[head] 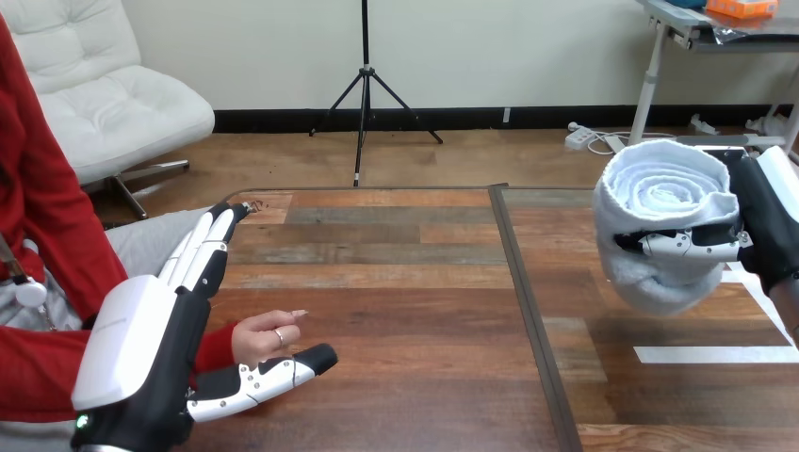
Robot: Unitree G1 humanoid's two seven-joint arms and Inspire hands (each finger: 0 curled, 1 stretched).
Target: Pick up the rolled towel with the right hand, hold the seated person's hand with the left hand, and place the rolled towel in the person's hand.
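My right robot hand (765,221) curls round the rolled towel (660,188), ready for delivery; my left robot hand (141,348), spread, flanks the person's hand (264,334).

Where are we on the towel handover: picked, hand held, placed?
Done: the right hand is curled round the rolled towel, held above the table. In hand: the left hand sits beside the person's hand, fingers straight, so no hold yet. Left: close on the person's hand, carry the rolled towel across and place it there.
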